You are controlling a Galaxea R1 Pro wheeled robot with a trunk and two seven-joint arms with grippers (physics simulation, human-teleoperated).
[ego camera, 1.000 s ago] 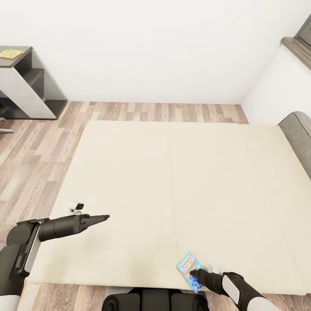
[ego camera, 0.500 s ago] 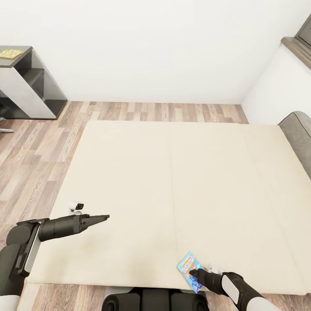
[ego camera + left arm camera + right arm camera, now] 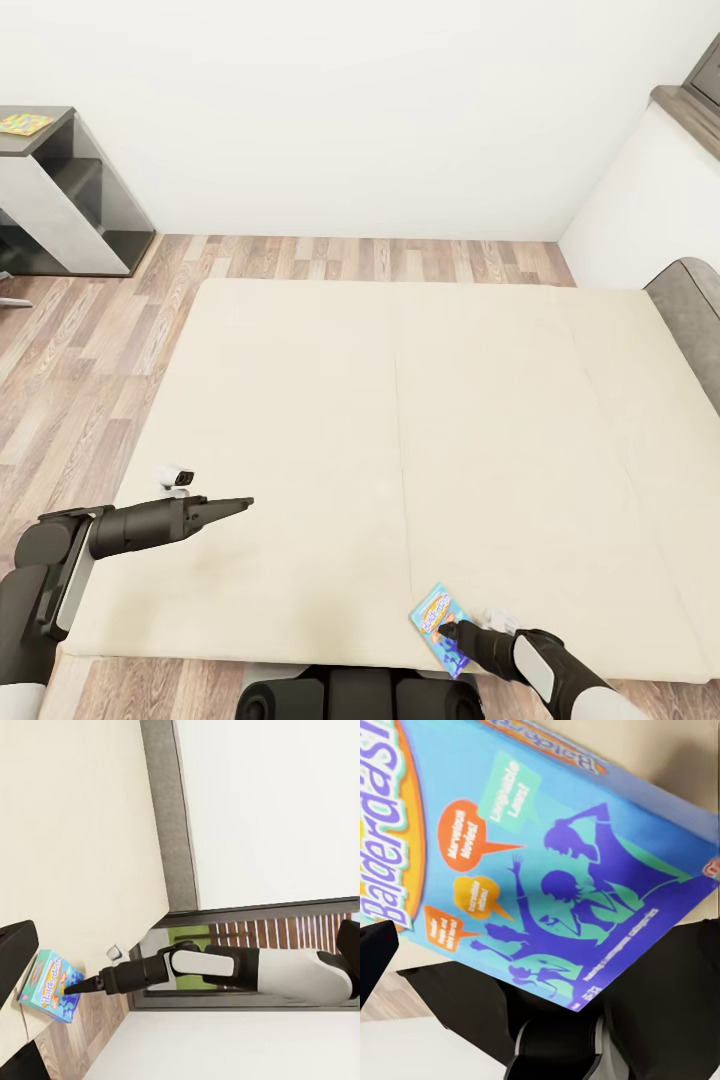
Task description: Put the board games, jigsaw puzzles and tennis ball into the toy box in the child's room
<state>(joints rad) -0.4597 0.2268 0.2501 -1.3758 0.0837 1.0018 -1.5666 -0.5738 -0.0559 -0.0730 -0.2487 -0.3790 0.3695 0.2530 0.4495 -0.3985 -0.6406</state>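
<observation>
Blue board game (image 3: pixel 437 627) is sitting at the near edge of the bed (image 3: pixel 400 420), and the right claw (image 3: pixel 448 631) has its dark tip right on it; can't really tell if it's pinching the box or just touching. In the right wrist view the blue cover (image 3: pixel 540 862) with purple figures sits right up close. The left claw (image 3: pixel 240 503) hangs over the cream mattress with its fingers spread wide open, well apart from the game. Way off on the dark grey table (image 3: pixel 50 140) by the wall there's a jigsaw puzzle (image 3: pixel 25 124) lying flat.
</observation>
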